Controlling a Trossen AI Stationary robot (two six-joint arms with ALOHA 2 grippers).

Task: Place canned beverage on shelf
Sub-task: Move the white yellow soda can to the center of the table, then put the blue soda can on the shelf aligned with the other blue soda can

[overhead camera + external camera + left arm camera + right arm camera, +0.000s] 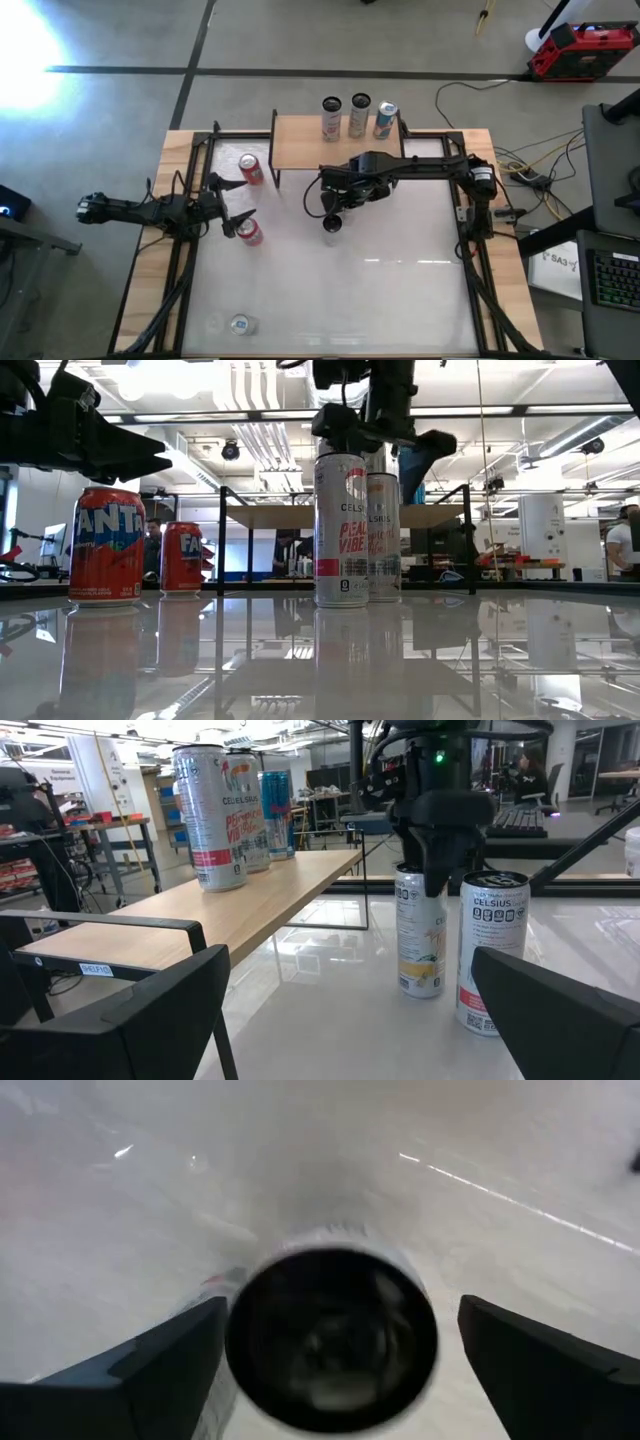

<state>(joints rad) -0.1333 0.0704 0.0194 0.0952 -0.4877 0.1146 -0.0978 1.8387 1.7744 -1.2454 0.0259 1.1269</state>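
The left tool (232,212) waits released and empty at the bench's (400,290) left edge, between two red soda cans (250,168). It is well apart from the work, so the risk there looks small. Toward the middle, the right tool (338,203) hangs over a tall can (420,942) that stands on the bench just near of the shelf (300,145). Its fingers are spread on either side of the can and not yet clenched. A second tall can (490,952) stands just beside the first, and I judge a closing finger or a tilted lift could knock it over. Three cans (359,116) already crowd the shelf's right part, so a careless set-down could topple them. The bare left part looks safer. The high view hides the target can under the tool. The left wrist view shows both bench cans side by side, and the right wrist view alone shows the can top (332,1338) centred between the fingers (170,1365).
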